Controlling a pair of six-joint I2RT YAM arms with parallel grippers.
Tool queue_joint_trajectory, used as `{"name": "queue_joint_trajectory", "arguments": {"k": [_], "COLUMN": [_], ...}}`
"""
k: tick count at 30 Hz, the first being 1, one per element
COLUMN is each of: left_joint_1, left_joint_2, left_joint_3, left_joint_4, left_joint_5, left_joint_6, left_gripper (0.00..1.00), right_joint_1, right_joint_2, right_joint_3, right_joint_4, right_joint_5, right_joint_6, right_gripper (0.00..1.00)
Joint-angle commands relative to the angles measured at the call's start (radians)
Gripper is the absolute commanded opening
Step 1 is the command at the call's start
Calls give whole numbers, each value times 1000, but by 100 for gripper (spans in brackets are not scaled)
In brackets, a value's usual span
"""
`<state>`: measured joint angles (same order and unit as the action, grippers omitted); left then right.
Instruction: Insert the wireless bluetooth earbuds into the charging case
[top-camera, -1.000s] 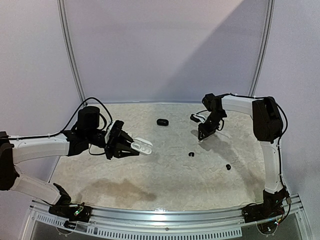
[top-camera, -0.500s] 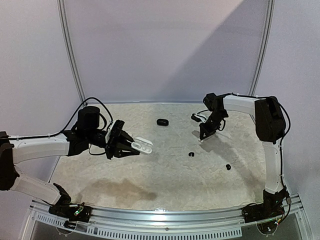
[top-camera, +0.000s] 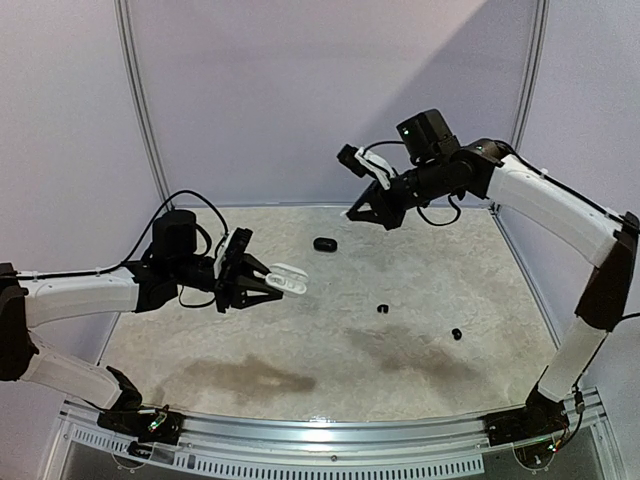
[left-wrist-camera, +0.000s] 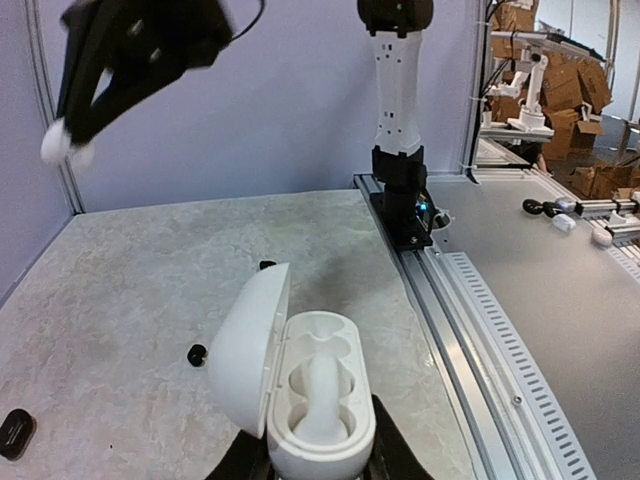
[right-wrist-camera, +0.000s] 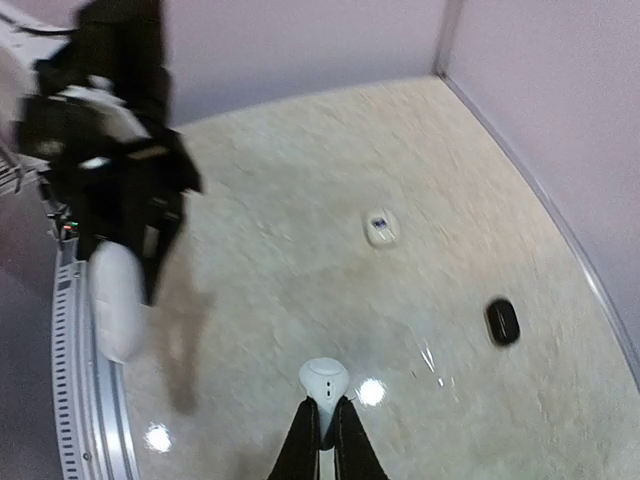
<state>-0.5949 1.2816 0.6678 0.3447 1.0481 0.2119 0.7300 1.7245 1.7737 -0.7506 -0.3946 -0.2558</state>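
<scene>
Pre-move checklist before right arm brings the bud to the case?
1. Lid of white charging case open: ok, sockets exposed.
2. Left end effector grip on case: ok.
3. White earbud in right end effector: ok, pinched at the tips.
4. Bud lined up over a socket: not ok, held high and well apart from the case.
5. Bud orientation matching the socket: cannot tell.

A mottled beige worktop (top-camera: 330, 300) bears darker patches (top-camera: 245, 378) toward its front. A slotted metal rail (top-camera: 330, 435) runs along its near edge, and lavender walls (top-camera: 330, 100) stand behind. Cardboard boxes (left-wrist-camera: 588, 100) sit beyond a grey bench (left-wrist-camera: 560, 320).
</scene>
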Motion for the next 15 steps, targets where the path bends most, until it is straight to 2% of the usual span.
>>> {"name": "queue_joint_trajectory", "arguments": {"k": [1, 8, 11, 15], "left_joint_1": [6, 5, 4, 3], "left_joint_2": [-9, -11, -14, -16], "left_joint_3": [-16, -19, -20, -22], "left_joint_4": [47, 61, 66, 65], "left_joint_5": [-28, -32, -36, -40], "left_joint_6": [-42, -57, -57, -52], "left_gripper": [0, 0, 0, 0], "right_joint_1": [117, 262, 294, 310], "right_joint_2": [-53, -36, -3, 5], "right_joint_3": [-9, 14, 42, 45], "right_joint_4": [109, 60, -5, -12], "right_joint_5": [-60, 21, 64, 74], "right_joint_6": [-60, -137, -167, -173], "right_gripper": [0, 0, 0, 0]}}
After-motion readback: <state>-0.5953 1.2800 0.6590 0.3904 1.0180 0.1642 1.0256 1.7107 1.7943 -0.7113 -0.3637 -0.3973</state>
